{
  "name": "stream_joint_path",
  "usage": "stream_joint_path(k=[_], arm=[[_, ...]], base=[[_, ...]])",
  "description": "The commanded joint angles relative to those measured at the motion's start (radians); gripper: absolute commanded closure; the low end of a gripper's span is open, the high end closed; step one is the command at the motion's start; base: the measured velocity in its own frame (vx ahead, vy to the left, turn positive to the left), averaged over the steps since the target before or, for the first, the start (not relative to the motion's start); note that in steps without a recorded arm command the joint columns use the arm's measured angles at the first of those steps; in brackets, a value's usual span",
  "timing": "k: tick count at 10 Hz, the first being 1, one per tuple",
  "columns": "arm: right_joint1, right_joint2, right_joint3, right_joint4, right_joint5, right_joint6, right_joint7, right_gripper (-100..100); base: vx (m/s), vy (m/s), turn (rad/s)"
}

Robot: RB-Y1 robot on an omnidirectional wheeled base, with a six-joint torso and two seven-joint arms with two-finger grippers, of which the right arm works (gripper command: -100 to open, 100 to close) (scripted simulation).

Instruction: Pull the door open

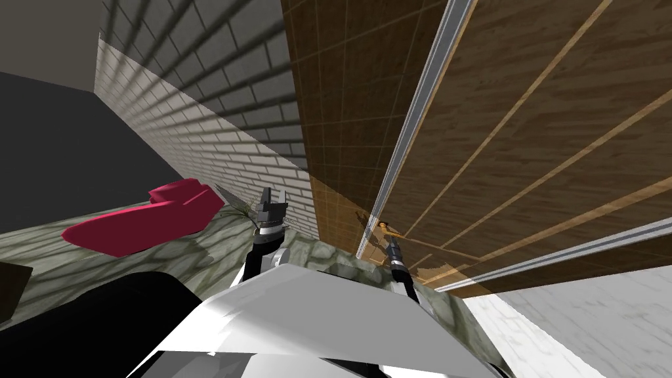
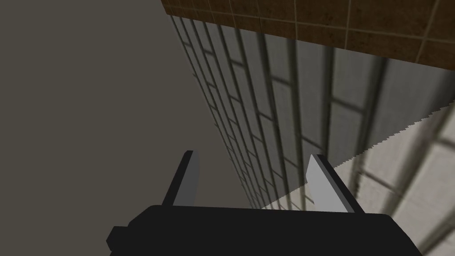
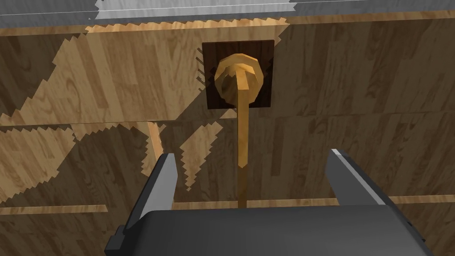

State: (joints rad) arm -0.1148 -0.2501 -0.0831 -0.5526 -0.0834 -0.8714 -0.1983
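Right now my right gripper (image 3: 257,180) stands wide open and holds nothing. Its two light grey blade fingers (image 3: 165,182) flank the slim golden lever handle (image 3: 242,133) without touching it. The lever passes between them, nearer one finger than the other, and runs straight ahead from the gripper's body to a round golden hub (image 3: 238,76). That hub sits on a dark brown square plate (image 3: 262,95). Just behind the lever lies the brown wooden door (image 3: 364,89), crossed by paler wooden strips. Beyond the plate, a pale grey frame strip (image 3: 177,9) borders the door. My left gripper (image 1: 275,197) is raised off to the left, well apart from the handle, its fingers spread and empty.
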Motion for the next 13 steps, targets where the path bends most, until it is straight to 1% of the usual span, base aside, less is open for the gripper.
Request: stream_joint_path(k=[1, 2, 3, 5, 6, 11, 12, 13], arm=[[-0.023, -0.013, -0.005, 0.050, -0.011, -0.024, -0.006, -100], [-0.007, -0.034, -0.012, 0.055, -0.030, -0.033, -0.017, -100], [0.002, -0.046, -0.016, 0.057, -0.040, -0.038, -0.023, -100], [-0.002, -0.043, -0.015, 0.057, -0.038, -0.034, -0.021, -100], [-0.002, -0.043, -0.015, 0.057, -0.038, -0.034, -0.021, 100], [-0.002, -0.043, -0.015, 0.057, -0.038, -0.034, -0.021, 100], [0.000, -0.049, -0.013, 0.064, -0.025, -0.043, -0.034, 100], [0.000, -0.051, -0.013, 0.066, -0.021, -0.046, -0.039, 100]], base=[[0.119, 0.021, 0.111], [0.163, 0.001, 0.201], [0.176, -0.019, 0.199], [0.083, -0.016, 0.012], [0.000, 0.000, 0.000], [-0.008, 0.001, 0.001], [-0.121, -0.006, 0.102], [-0.178, -0.023, 0.113]])
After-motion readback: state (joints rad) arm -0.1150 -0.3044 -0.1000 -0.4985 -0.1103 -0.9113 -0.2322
